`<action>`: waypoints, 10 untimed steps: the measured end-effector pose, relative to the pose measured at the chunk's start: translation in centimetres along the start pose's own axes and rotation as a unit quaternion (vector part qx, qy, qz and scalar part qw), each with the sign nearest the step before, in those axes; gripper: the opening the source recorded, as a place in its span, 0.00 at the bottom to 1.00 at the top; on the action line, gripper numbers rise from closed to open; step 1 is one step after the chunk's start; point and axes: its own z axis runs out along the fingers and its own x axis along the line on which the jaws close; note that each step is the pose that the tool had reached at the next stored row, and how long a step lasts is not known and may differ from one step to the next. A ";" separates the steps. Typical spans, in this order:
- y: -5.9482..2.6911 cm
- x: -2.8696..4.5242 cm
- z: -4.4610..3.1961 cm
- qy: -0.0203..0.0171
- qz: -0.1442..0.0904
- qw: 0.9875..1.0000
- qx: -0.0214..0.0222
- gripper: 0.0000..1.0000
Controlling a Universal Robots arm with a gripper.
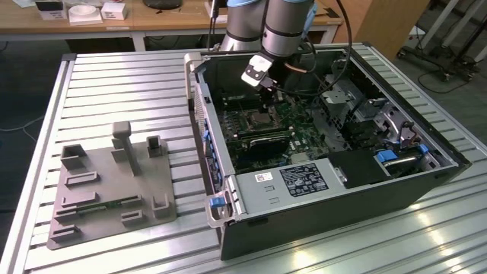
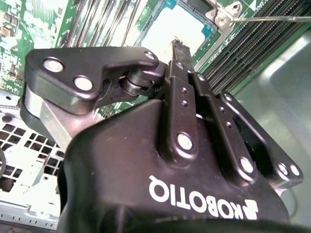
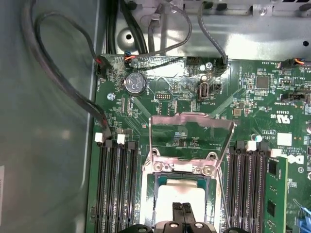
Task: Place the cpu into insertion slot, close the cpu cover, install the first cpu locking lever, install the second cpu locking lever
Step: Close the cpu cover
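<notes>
**Inspector:** Gripper [image 3: 186, 209]?

**Assistant:** Fingers closed together with nothing between them. The tips are at the cpu [image 3: 167, 204], which appears to lie flat in the slot [image 3: 163, 180].

**Inspector:** Beyond it?

**Assistant:** The cover [image 3: 151, 141] stands open, clear of the cpu. A lever [image 2: 272, 19] stands free beside the slot.

**Inspector:** Hazards?

**Assistant:** In my judgement, tips pressing off-centre could tilt or drag the cpu and harm the slot. A skewed cpu would then jam the cover.
</notes>
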 end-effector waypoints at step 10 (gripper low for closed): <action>0.00 -0.01 -1.77 0.000 0.000 1.000 0.000 0.10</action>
